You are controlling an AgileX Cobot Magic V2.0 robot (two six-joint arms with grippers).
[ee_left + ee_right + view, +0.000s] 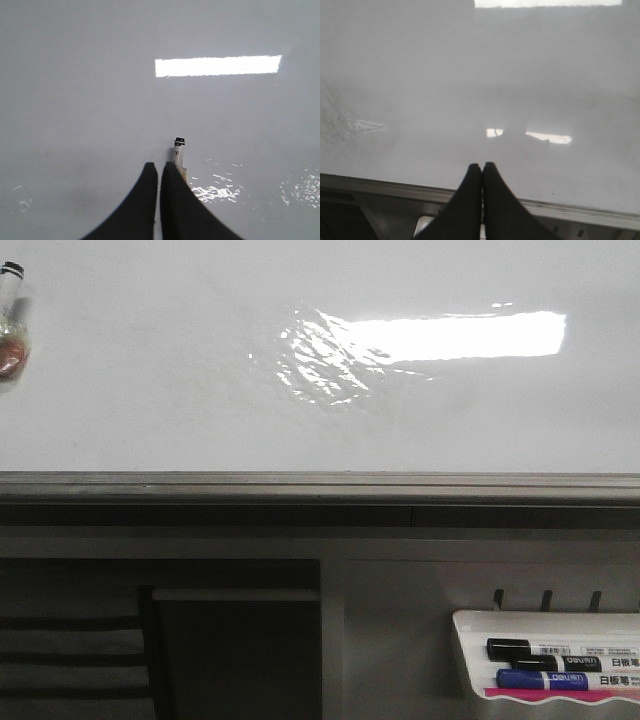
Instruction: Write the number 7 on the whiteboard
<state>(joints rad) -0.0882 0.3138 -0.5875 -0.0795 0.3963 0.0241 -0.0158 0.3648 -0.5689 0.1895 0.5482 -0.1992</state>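
Against the whiteboard (100, 90), the left gripper (159, 172) has its two black fingers (142, 200) pressed nearly together on a marker (179, 150), whose black-ringed end sticks out past the fingertips and points at the glossy white surface; whether the tip touches the board cannot be told. Beyond the marker the board reflects a bright rectangular light (218, 65), and rippled glare patches lie on the surface beside the fingers. No stroke of the number 7 can be made out on the board in any view. In the front view that marker (10, 285) shows only at the far left edge of the board, with a blurred glimpse of the tool below it. The right gripper (482, 170) hangs with its fingers closed tip to tip on nothing, poised over the board's lower part just above its grey bottom rail (580, 212). Under the rail (320, 485), toward the right, a small white marker tray (470, 650) holds two black markers (540, 650) and a blue marker (560, 680) lying side by side.
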